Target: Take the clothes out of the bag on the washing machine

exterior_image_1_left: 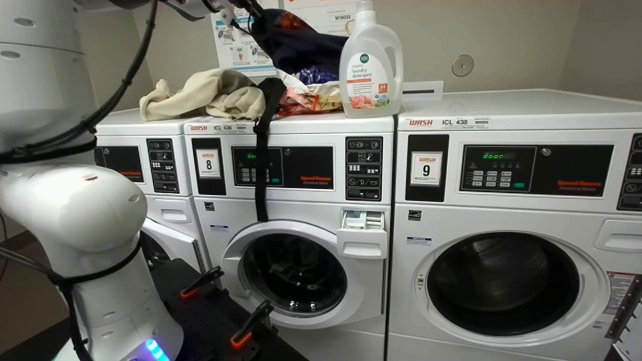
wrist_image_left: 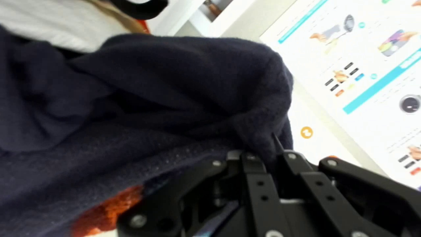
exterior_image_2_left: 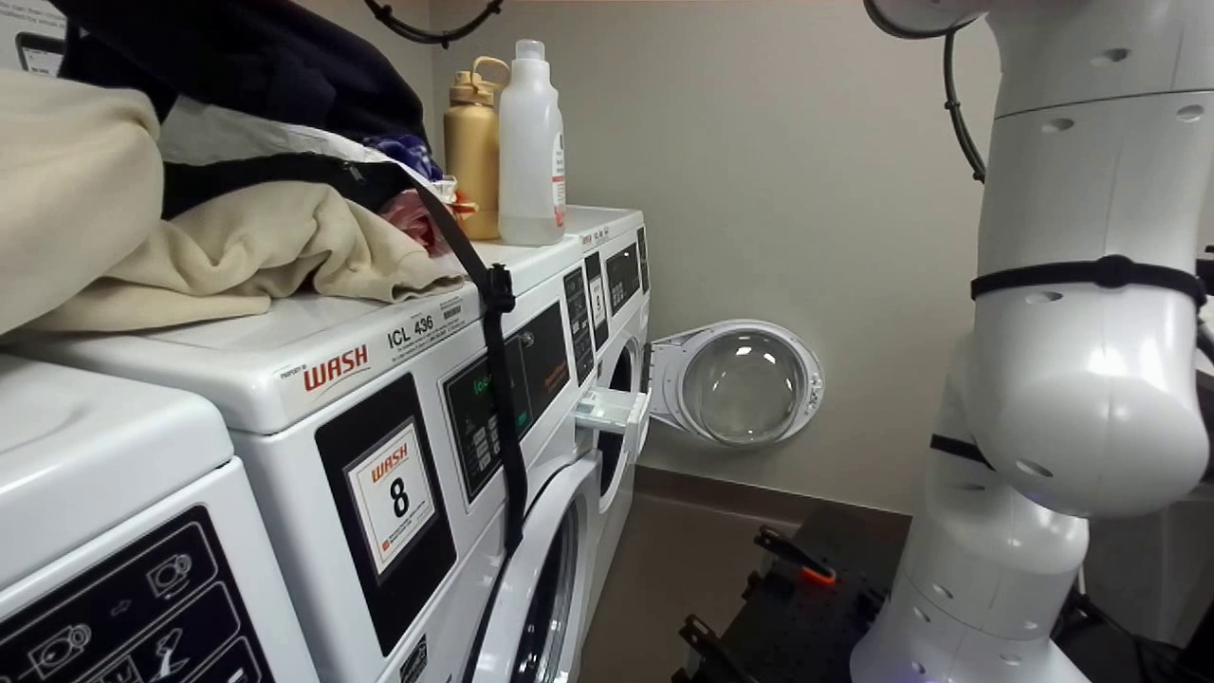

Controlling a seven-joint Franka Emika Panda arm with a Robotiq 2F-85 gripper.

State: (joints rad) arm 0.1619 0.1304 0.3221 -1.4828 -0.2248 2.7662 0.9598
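My gripper (exterior_image_1_left: 253, 12) is shut on a dark navy garment with an orange-red print (exterior_image_1_left: 301, 45) and holds it raised above the washing machine (exterior_image_1_left: 311, 125). In the wrist view the fingertips (wrist_image_left: 268, 154) pinch a fold of the navy garment (wrist_image_left: 184, 72). Its lower part still lies on the pile, over the bag's white edge (exterior_image_2_left: 247, 125). A black strap (exterior_image_1_left: 262, 165) hangs down the machine's front. Pink-red floral cloth (exterior_image_1_left: 306, 103) and purple-blue cloth (exterior_image_1_left: 318, 75) show below the garment. Beige cloth (exterior_image_1_left: 210, 95) is bunched beside them; whether it is part of the bag I cannot tell.
A white detergent bottle (exterior_image_1_left: 371, 70) stands on the machine close to the garment. A tan bottle (exterior_image_2_left: 471, 156) stands beside it. The detergent drawer (exterior_image_1_left: 362, 235) and the round door (exterior_image_1_left: 296, 273) stick out in front. A poster wall (wrist_image_left: 345, 65) is close behind the gripper.
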